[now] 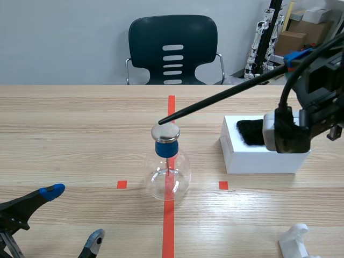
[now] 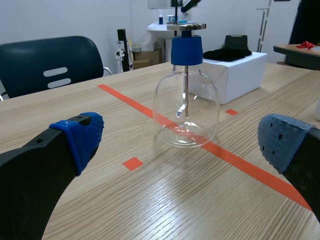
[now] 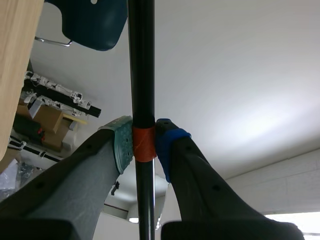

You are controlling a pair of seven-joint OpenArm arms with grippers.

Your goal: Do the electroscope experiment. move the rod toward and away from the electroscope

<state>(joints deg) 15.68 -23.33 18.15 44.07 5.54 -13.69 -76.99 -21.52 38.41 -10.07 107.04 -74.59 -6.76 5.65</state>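
Electroscope: a clear glass flask (image 1: 167, 173) with a blue stopper (image 1: 166, 148) and a metal disc (image 1: 165, 131) on top, upright on the table (image 1: 70, 140), right on the orange-red tape line (image 1: 168, 220)
Rod: long, thin and black (image 1: 226, 94); it slants down toward the electroscope from the right, and its tip sits just over the far edge of the disc; whether tip and disc touch cannot be told
Right gripper: raised, well to the right of the electroscope (image 3: 144, 145); its fingers are narrow and clamped on the rod, with the grey-green pad (image 3: 122, 145) and the blue pad (image 3: 167, 145) pressing an orange-red band on the rod from either side
Left gripper: low, on the near left of the electroscope (image 1: 74, 215); fingers spread wide with nothing between them, and in its wrist view the flask stands ahead of the gap
White box: on the table just to the right of the electroscope (image 1: 263, 158), apart from it, with a black cloth (image 1: 250, 131) lying on top
White object: near right of the electroscope, at the table's near edge (image 1: 294, 242); what it is cannot be told
Chair (image 1: 172, 51): dark, beyond the table's far edge behind the electroscope
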